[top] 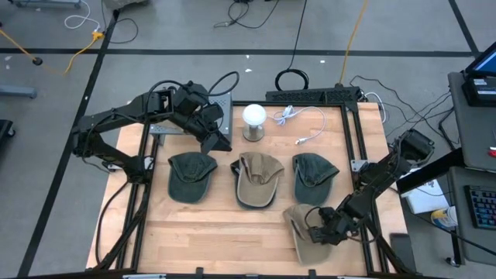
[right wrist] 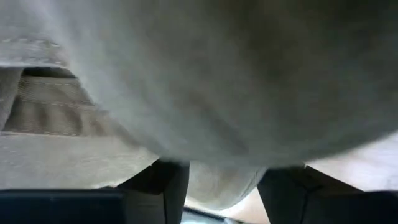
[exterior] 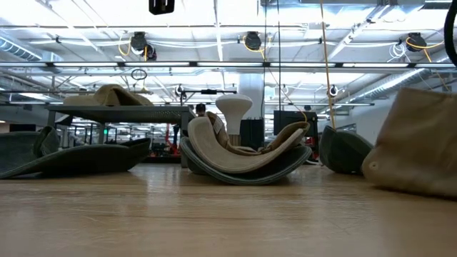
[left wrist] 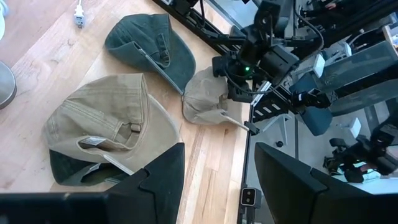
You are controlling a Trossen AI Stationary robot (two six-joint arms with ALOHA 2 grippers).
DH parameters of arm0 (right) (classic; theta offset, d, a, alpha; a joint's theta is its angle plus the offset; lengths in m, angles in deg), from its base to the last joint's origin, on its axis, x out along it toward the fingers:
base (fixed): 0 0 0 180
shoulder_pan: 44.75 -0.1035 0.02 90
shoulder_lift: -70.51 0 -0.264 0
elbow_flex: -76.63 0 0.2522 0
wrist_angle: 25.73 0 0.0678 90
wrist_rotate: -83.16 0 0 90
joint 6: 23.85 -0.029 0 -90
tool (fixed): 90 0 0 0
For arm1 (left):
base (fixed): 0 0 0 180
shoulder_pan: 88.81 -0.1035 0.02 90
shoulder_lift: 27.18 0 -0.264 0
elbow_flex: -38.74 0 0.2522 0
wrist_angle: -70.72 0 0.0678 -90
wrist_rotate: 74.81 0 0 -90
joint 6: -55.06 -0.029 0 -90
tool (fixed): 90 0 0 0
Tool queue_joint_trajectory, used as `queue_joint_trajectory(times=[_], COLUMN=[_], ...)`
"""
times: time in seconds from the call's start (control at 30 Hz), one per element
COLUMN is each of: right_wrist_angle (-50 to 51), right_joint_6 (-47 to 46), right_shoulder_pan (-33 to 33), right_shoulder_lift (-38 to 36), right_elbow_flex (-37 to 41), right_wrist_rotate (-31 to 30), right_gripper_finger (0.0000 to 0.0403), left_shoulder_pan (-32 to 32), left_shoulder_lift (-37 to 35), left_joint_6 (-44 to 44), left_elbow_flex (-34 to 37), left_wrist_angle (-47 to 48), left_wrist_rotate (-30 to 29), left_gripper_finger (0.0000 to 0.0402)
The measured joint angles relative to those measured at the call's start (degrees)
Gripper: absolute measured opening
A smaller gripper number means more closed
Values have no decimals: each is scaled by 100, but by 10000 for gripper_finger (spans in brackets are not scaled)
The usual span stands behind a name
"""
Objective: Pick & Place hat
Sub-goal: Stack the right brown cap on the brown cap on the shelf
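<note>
A tan hat (top: 299, 235) lies near the table's front right corner; in the low view the tan hat (exterior: 418, 143) sits at the far right. My right gripper (top: 319, 229) is down on its right side, open, with a bulge of its cloth (right wrist: 214, 180) between the fingers. In a row across the middle lie a dark green hat (top: 191, 175), a tan hat nested in a dark green one (top: 256, 180) and another dark green hat (top: 313, 177). My left gripper (left wrist: 217, 180) hangs open above the table's far left, holding nothing. My right gripper comes at the tan hat slanting down from the table's right side (left wrist: 231, 87). Its two fingers (right wrist: 163, 183) stand apart on either side of a bulge of the hat's cloth. I cannot tell whether they touch it. The hat rests on the table.
A white globe lamp (top: 254, 120) and a white cable (top: 304, 124) lie at the far middle. Black frame rails (top: 355, 132) run along the table's sides. Bare wood (top: 209, 232) stretches along the near left.
</note>
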Motion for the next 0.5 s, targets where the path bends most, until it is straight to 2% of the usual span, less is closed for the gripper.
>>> queue_joint_trajectory(times=[0.07, 0.2, 0.5], right_wrist_angle=[-454, -733, -654], right_joint_6=[13, 78, 73], right_shoulder_pan=[0, -18, -94], right_shoulder_lift=[3, -14, -658], right_elbow_flex=[155, 198, 187], right_wrist_rotate=[-2, 4, -187], right_gripper_finger=[154, 131, 12], left_shoulder_pan=[0, -2, 0], left_shoulder_lift=[0, 0, 0], left_joint_6=[0, -14, -37], left_elbow_flex=[0, 0, 2], left_wrist_angle=[2, 4, 8], left_wrist_rotate=[-2, 0, 8], left_gripper_finger=[198, 198, 198])
